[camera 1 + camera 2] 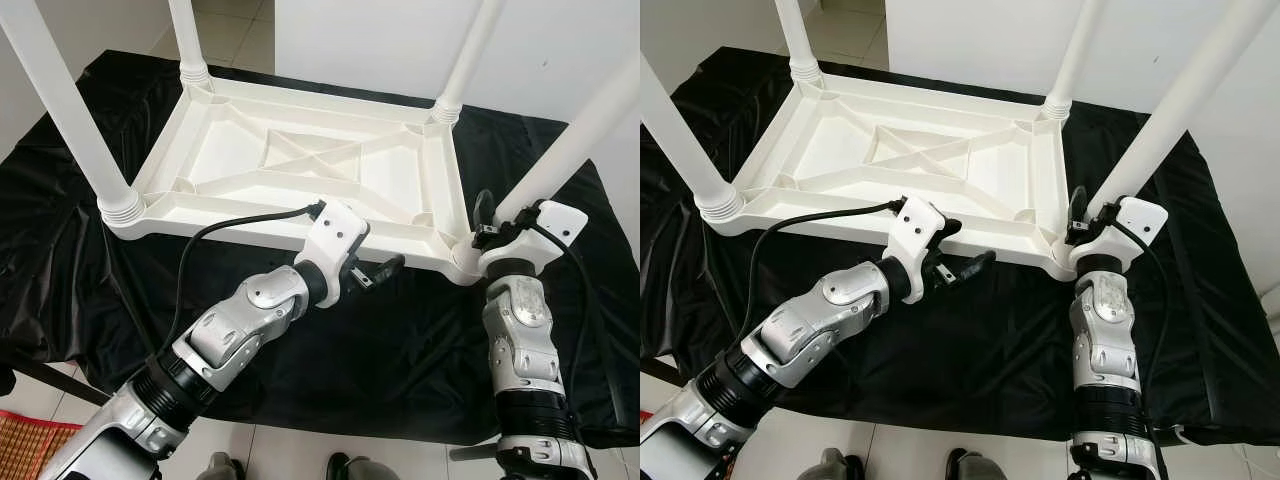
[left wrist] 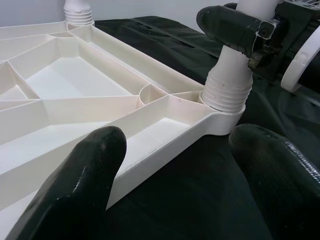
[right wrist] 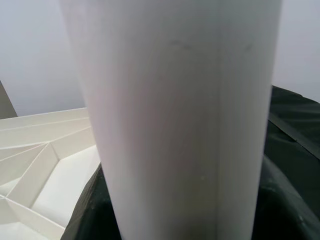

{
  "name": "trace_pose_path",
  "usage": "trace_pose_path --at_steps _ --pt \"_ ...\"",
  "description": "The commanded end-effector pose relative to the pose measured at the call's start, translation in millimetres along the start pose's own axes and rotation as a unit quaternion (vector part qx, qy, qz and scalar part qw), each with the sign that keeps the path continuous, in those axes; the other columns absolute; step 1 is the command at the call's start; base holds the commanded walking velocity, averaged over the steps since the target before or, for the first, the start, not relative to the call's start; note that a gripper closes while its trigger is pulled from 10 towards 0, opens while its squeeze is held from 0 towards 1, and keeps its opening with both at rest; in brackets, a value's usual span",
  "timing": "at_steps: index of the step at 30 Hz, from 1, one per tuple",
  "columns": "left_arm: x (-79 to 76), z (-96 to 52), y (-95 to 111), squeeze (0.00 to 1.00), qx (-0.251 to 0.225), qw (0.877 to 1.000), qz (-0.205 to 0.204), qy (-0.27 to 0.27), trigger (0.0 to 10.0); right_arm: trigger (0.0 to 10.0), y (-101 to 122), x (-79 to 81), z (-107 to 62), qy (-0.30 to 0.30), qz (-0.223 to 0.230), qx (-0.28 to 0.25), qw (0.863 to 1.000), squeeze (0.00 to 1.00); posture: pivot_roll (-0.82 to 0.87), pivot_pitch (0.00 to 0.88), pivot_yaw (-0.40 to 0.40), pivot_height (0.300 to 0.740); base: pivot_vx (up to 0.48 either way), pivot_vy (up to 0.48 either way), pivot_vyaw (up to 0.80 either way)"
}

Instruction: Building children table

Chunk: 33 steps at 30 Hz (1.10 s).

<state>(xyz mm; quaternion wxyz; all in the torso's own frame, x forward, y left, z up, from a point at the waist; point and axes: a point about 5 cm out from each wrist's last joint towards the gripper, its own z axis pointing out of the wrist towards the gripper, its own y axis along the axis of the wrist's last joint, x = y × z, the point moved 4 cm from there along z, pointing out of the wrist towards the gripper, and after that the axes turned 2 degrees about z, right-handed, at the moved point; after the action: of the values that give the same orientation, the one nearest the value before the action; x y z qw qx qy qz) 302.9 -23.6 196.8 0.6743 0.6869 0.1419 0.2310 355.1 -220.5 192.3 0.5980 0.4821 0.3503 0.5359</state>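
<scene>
A white plastic children's table [image 1: 232,211] lies upside down on a black cloth, with all four white legs standing up from its corners. My right gripper [image 1: 497,224] is at the near right corner, shut around the base of the near right leg [image 1: 575,135]; that leg [image 3: 185,115] runs between its fingers in the right wrist view. My left gripper [image 1: 378,271] hangs open just in front of the table's front rim [image 2: 165,150], left of that corner. Its two black fingers [image 2: 75,190] are spread wide with nothing between them.
The black cloth [image 1: 400,350] covers the low surface and hangs off its front edge. Pale tiled floor [image 1: 300,450] lies in front, with a red woven mat [image 1: 25,440] at the lower left. A white wall [image 1: 370,40] stands behind the table.
</scene>
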Motion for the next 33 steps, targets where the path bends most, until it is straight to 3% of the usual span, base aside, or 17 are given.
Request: trace_pose_path --at_steps 1,11,22,33 --pt "-25.9 -3.5 -1 0.0 -0.003 0.991 -0.001 -0.131 10.0 10.0 -65 -8.0 -26.0 -0.022 -0.009 0.141 0.99 0.0 0.03 0.188 -0.011 0.74 0.0 0.0 0.0" --pt "-25.2 -3.0 -1 0.0 -0.003 0.992 0.0 -0.13 10.0 10.0 -58 -6.7 -25.0 -0.044 -0.017 0.122 0.991 0.0 0.03 0.186 -0.013 0.74 0.0 0.0 0.0" --pt "-25.0 -3.2 0 0.0 -0.003 0.991 0.0 -0.131 10.0 10.0 -51 -3.6 -29.6 -0.122 -0.018 0.101 0.987 0.0 0.04 0.19 -0.011 0.74 0.0 0.0 0.0" --pt "-24.0 -3.5 0 0.0 -0.004 0.991 0.001 -0.13 10.0 10.0 -47 4.1 -29.4 -0.153 -0.026 0.092 0.984 0.0 0.04 0.189 -0.013 0.74 0.0 0.0 0.0"
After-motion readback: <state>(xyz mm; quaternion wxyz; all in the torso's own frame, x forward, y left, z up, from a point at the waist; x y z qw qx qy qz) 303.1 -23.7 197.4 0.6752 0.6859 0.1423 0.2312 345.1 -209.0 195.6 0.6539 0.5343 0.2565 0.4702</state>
